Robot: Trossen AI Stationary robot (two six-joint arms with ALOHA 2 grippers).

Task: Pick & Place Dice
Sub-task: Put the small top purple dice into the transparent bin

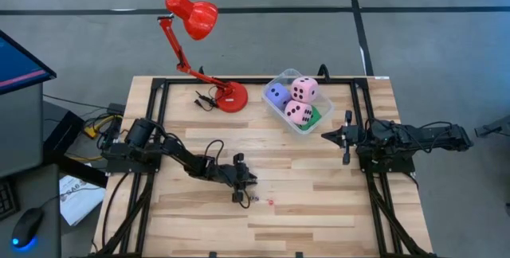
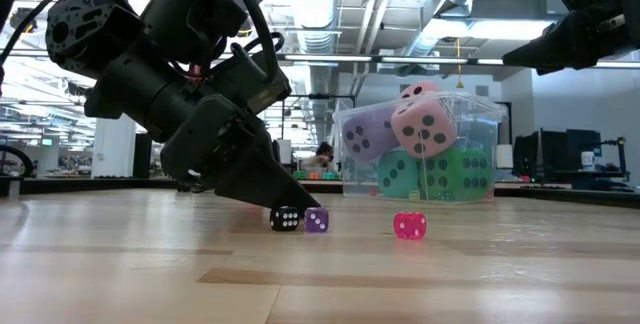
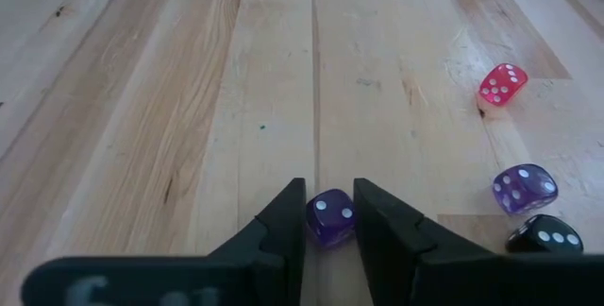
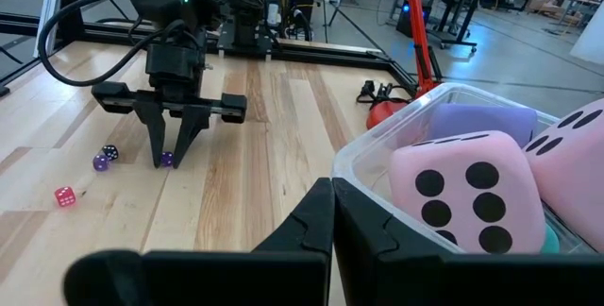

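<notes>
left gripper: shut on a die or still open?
Shut on a tiny purple die: the left gripper's fingers press both its sides, on the table.

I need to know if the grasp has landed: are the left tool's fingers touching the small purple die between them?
Touching. The left wrist view shows the left tool with both fingers pressed against the small purple die, no gap on either side.

A clear tub [image 1: 280,79] holding soft dice [image 1: 304,90] sits right of the red lamp [image 1: 195,19]; the left gripper [image 1: 238,195] reaches down below the lamp's base.
</notes>
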